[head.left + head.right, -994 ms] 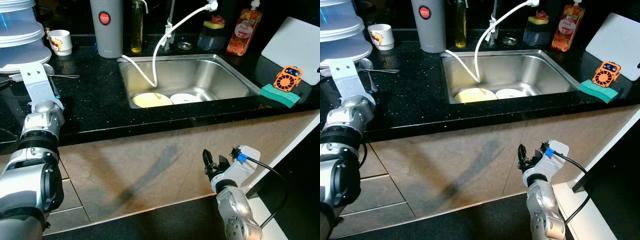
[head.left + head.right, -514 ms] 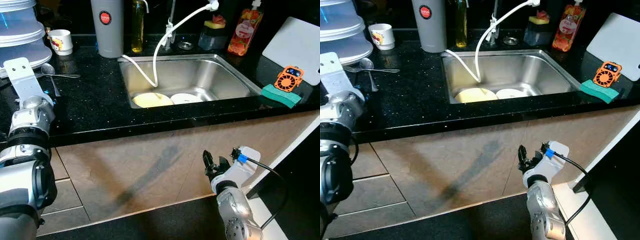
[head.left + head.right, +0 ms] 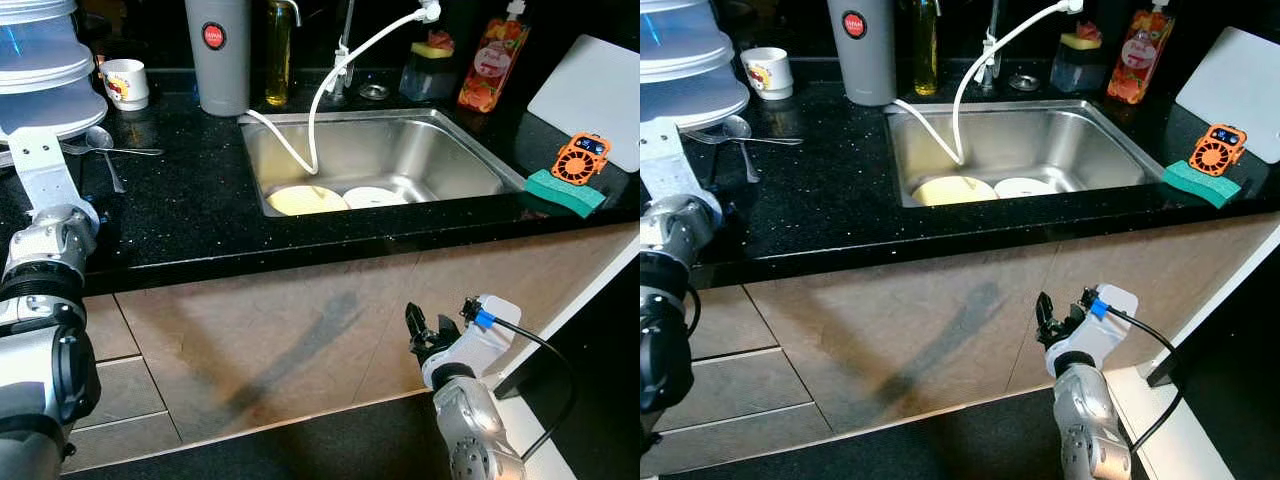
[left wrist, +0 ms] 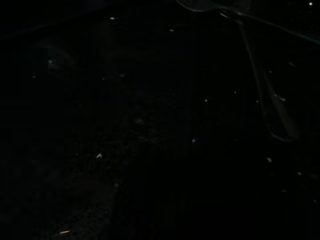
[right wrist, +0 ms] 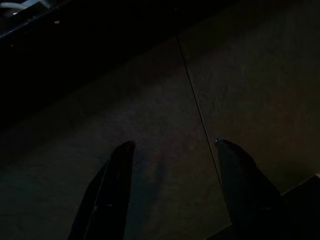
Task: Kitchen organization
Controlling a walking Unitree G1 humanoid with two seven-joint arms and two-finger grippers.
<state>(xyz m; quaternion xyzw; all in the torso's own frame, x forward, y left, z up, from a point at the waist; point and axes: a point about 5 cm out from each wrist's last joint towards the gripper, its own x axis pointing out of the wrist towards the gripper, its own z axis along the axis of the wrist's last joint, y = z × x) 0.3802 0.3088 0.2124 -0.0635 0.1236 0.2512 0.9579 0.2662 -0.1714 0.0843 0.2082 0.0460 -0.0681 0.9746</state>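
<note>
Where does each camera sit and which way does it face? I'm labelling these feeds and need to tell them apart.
Left eye view: head camera, looking down at the black counter and sink; left arm at the counter edge, right end effector low by the cabinet.
Right eye view: same scene, its stereo twin.
Left wrist view: very dark, facing the speckled counter with a spoon.
Right wrist view: looks along two open fingers at the cabinet front.

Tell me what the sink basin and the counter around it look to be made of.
Sink basin: brushed stainless steel by its look, grey with soft streaky reflections. Counter: polished black stone, perhaps granite or a composite, judging by its glossy surface with fine pale speckles.
</note>
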